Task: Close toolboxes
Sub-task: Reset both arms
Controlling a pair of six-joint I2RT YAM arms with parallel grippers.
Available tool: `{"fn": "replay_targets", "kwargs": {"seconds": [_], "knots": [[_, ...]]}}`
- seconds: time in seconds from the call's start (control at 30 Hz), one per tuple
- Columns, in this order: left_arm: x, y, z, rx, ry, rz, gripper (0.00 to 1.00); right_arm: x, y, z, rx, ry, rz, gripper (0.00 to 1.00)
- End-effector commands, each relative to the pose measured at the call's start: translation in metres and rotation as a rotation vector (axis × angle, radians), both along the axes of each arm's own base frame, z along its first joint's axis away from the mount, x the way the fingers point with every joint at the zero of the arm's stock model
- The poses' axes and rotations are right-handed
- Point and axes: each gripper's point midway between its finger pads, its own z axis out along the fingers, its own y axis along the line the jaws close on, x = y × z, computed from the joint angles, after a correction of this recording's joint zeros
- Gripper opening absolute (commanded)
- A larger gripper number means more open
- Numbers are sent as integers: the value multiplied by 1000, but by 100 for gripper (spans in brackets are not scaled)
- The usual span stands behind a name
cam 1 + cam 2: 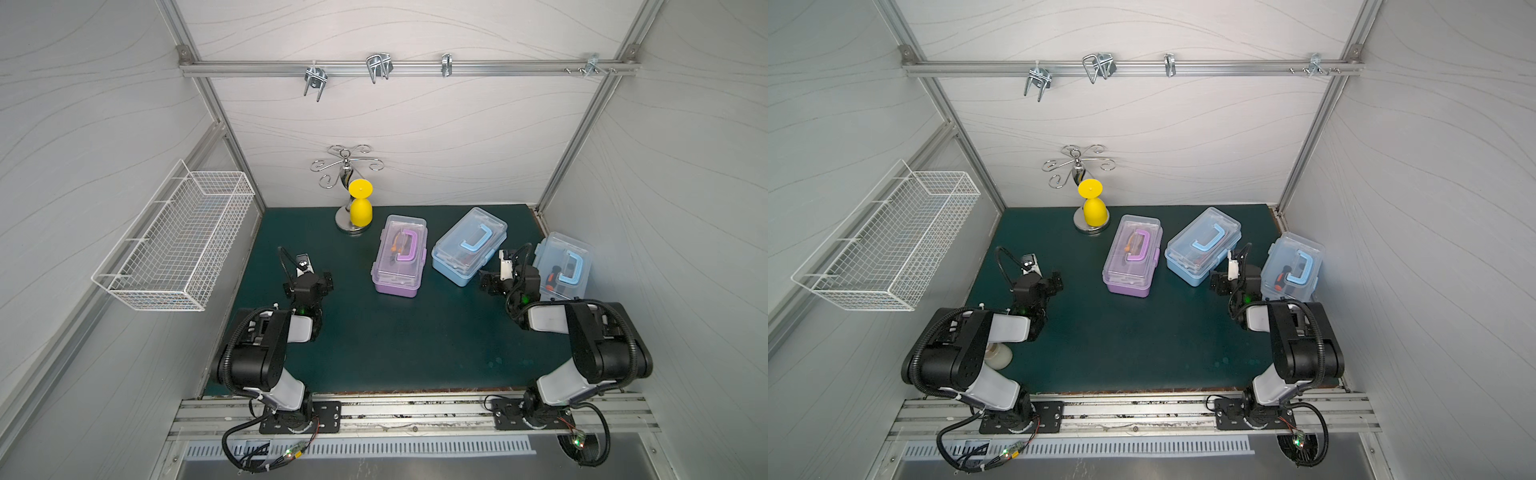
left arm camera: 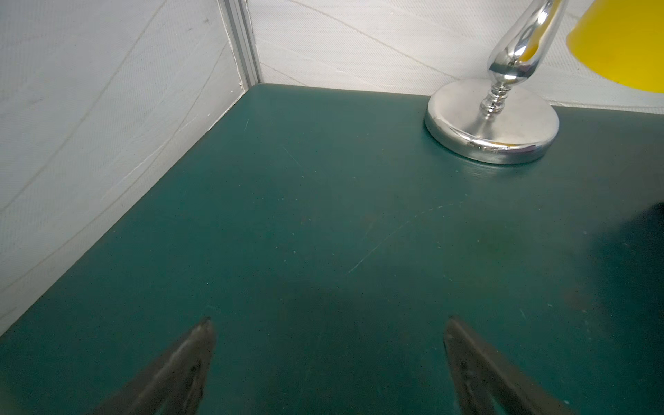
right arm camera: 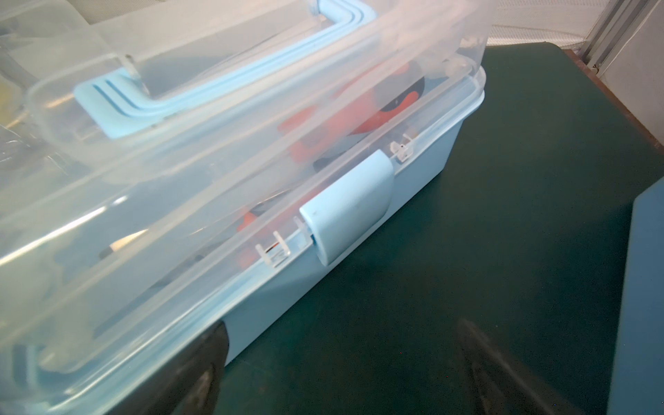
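Saw the left gripper [image 2: 328, 323] nearest, fingers spread wide over bare green mat [image 2: 323, 215], gripping nothing. Found the right gripper [image 3: 337, 328] likewise spread and empty, low between the middle blue toolbox [image 1: 469, 247] and the right blue toolbox [image 1: 565, 266]; one fingertip [image 3: 204, 352] right at the middle one's corner, contact impossible to tell. Noted the purple toolbox [image 1: 400, 257] mid-mat, left of the blue pair. Saw all three lids lying down, the middle box's blue latch [image 3: 346, 208] hanging over its rim. Spotted, farthest back, a chrome stand [image 1: 343, 224] with a yellow cup [image 1: 360, 212] upside down at it.
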Motion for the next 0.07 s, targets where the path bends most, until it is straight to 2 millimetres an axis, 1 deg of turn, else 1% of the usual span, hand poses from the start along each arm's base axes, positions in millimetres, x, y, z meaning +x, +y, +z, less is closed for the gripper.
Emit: {"fn": "replay_targets", "kwargs": {"seconds": [0.0, 0.03], "knots": [[7, 10, 12, -11, -46, 35, 100, 4, -4, 5, -11, -36, 0, 99], [7, 11, 11, -21, -44, 37, 100, 4, -4, 5, -8, -35, -2, 99]]}}
